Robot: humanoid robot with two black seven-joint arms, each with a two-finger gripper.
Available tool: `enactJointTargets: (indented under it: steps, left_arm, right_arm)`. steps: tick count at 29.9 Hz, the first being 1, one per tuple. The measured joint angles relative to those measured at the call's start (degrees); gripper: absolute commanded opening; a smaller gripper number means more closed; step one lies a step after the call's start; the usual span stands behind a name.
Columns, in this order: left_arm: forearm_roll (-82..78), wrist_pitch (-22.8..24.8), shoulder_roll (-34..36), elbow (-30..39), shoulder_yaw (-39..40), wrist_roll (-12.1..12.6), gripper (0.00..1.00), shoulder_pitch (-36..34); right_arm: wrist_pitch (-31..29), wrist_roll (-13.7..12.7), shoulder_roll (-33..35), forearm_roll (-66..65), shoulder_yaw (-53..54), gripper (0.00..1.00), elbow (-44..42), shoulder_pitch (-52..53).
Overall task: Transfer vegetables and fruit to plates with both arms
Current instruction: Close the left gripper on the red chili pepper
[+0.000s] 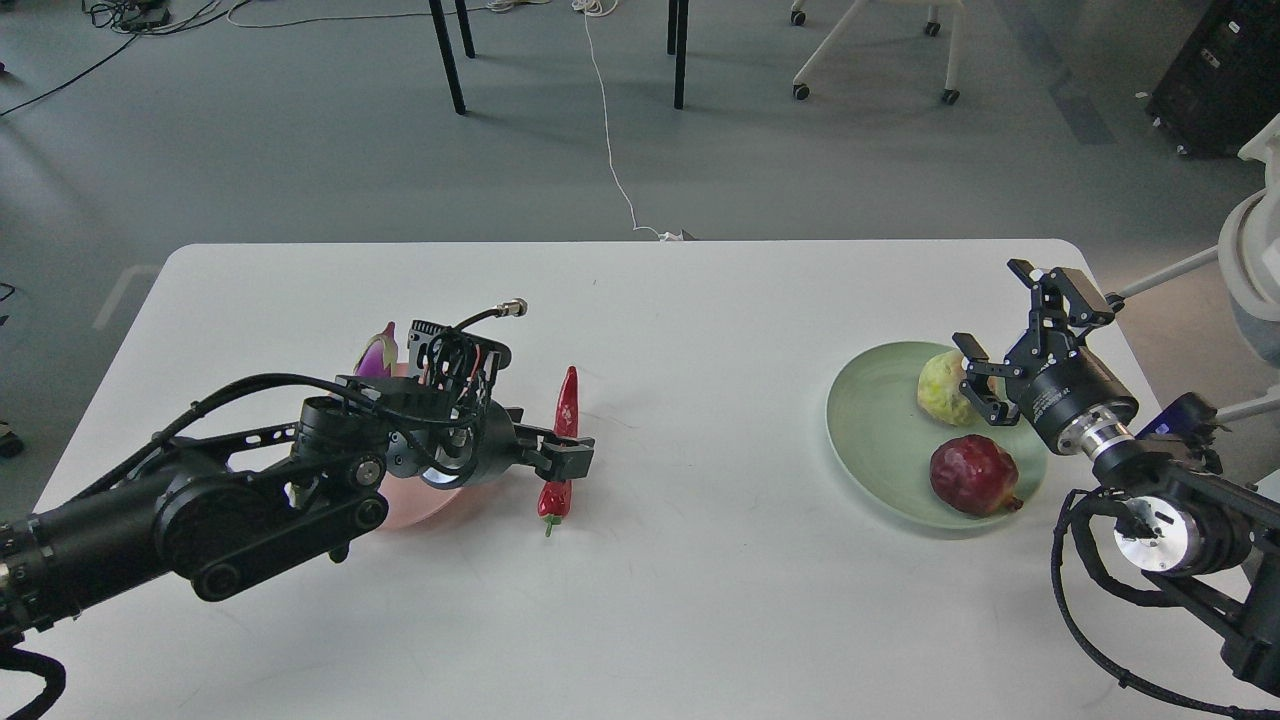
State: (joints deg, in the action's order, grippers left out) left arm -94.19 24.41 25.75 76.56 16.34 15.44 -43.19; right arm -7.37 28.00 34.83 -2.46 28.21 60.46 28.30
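Red chili (563,440) lies ungripped at open left end effector (568,455); right end effector (1030,335) gapes released; wrist lettering unreadable.

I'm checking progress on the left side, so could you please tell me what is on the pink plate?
Only the tip of the purple eggplant shows above the pink plate. The left arm and its end effector cover most of the plate, so the rest is hidden.
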Motion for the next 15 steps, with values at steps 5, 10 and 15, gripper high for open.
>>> enactJointTargets:
  steps: [5,10,15]
  left_arm:
    - [-0.1,0.0,0.0,-0.2,-0.3,0.6,0.93,0.5]
    - [-0.1,0.5,-0.4,-0.3,-0.4,1.8,0.86,0.8]
    - [0.0,0.6,-1.3,-0.3,-0.4,2.1,0.81,1.7]
  right_arm:
    - [0.0,0.0,0.1,0.0,0.0,0.99,0.0,0.0]
    - [0.0,0.0,0.1,0.0,0.0,0.99,0.0,0.0]
    - [0.1,0.0,0.1,0.0,0.0,0.99,0.0,0.0]
